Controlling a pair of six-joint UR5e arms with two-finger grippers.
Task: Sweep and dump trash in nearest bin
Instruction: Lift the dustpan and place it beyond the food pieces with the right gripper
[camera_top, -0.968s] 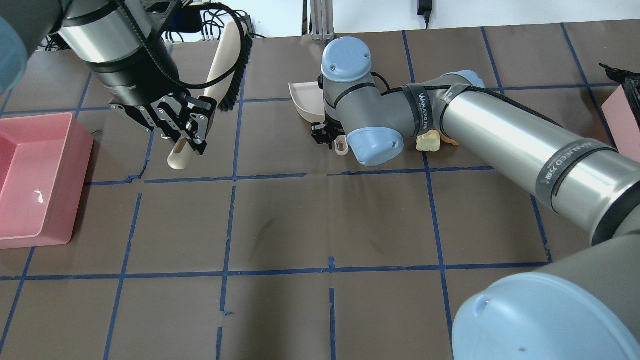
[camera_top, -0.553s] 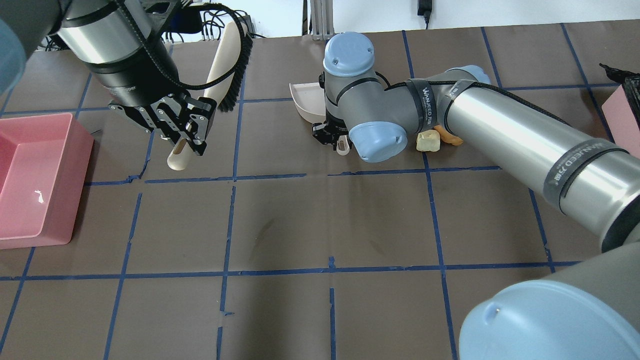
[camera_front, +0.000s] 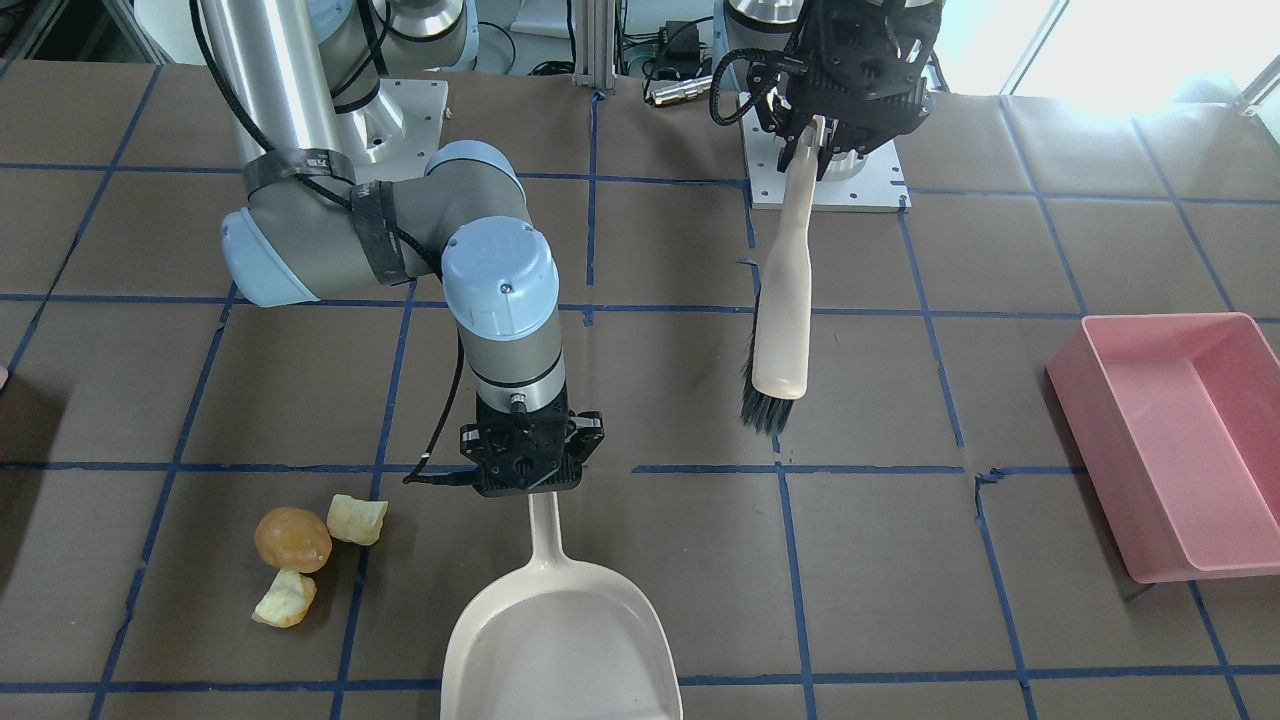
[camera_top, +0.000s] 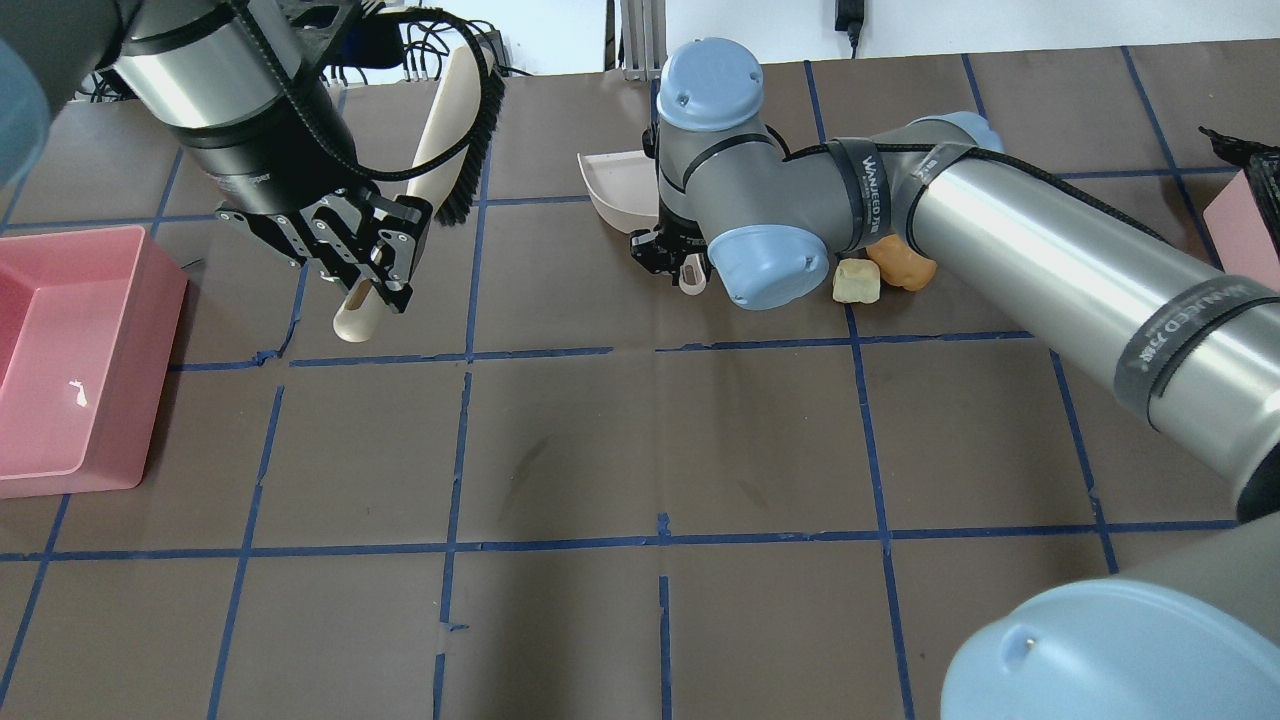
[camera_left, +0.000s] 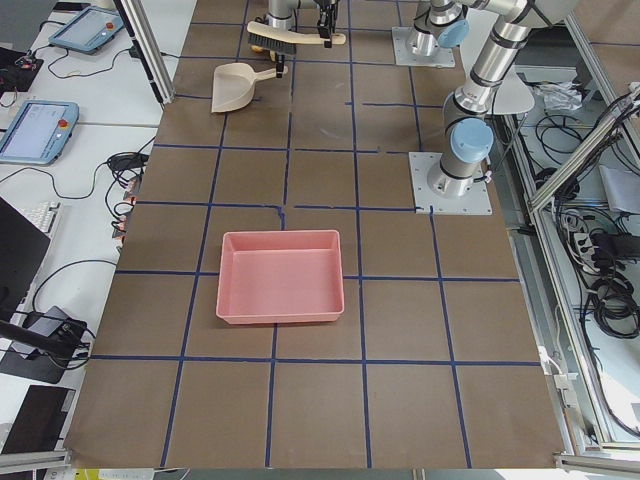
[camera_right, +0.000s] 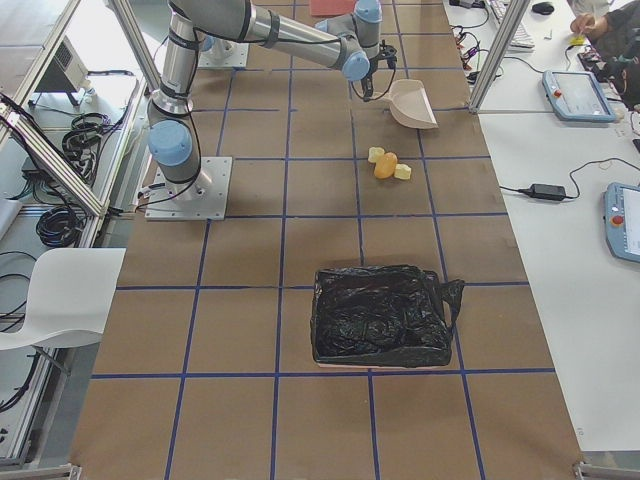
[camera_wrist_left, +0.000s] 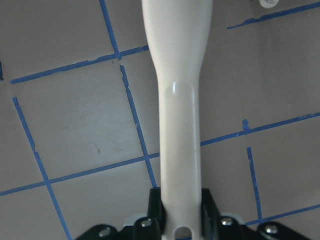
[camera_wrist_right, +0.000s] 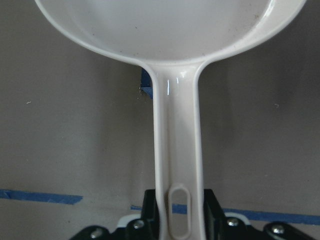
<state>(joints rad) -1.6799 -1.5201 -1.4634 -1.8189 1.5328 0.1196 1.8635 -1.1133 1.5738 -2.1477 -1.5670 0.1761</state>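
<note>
Three lumps of trash (camera_front: 292, 539), an orange ball clustered with two pale chunks, sit on the table (camera_front: 900, 620) near the dustpan (camera_front: 560, 640). Right gripper (camera_front: 528, 488) fingers clamp the dustpan handle. Left gripper (camera_front: 812, 140) fingers clamp the brush (camera_front: 782, 330), well apart from the trash. We expect the round ball could roll past the pan if swept hard.
</note>
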